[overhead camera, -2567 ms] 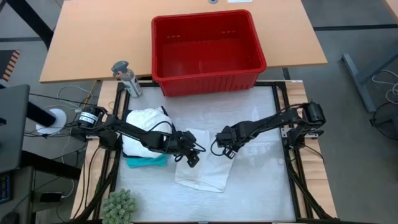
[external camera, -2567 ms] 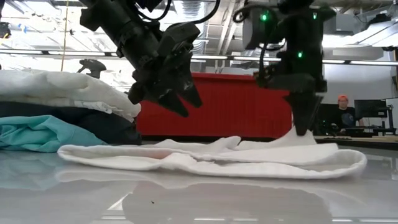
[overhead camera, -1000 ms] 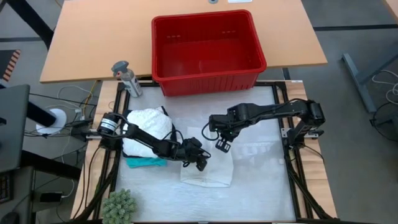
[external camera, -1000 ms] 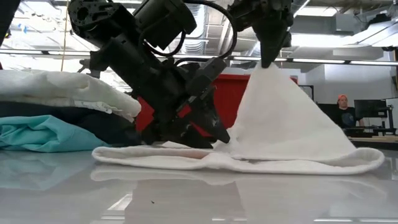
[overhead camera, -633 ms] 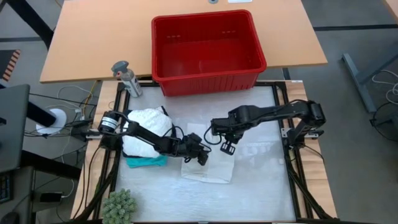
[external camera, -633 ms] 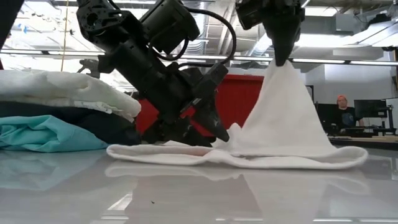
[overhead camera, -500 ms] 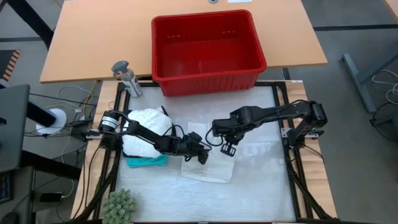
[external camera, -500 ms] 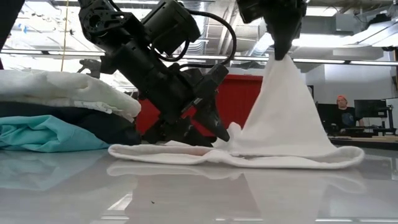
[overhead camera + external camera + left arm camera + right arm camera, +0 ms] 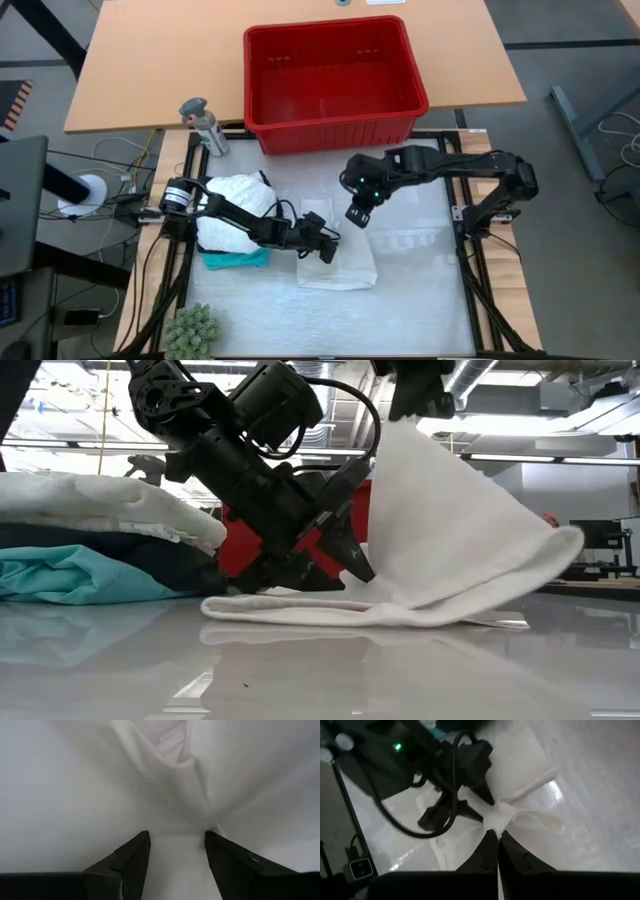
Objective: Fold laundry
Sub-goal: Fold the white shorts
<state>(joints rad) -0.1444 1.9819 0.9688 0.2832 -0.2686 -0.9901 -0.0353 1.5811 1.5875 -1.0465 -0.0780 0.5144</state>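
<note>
right fingers (image 9: 495,840) lift white cloth (image 9: 450,530)

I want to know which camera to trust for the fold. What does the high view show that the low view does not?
Only the high view shows the red basket from above, the green plant and the whole spray bottle. Only the low view shows the white cloth lifted in a steep peak. Both show the left gripper low at the cloth, the right gripper raised, and the garment pile.

Glossy white table top (image 9: 420,290) under my arms carrying: white cloth garment (image 9: 338,268) lying mid-table, stacked white, black, teal garments (image 9: 236,205) beside, small green fuzzy plant (image 9: 191,329) at corner.
</note>
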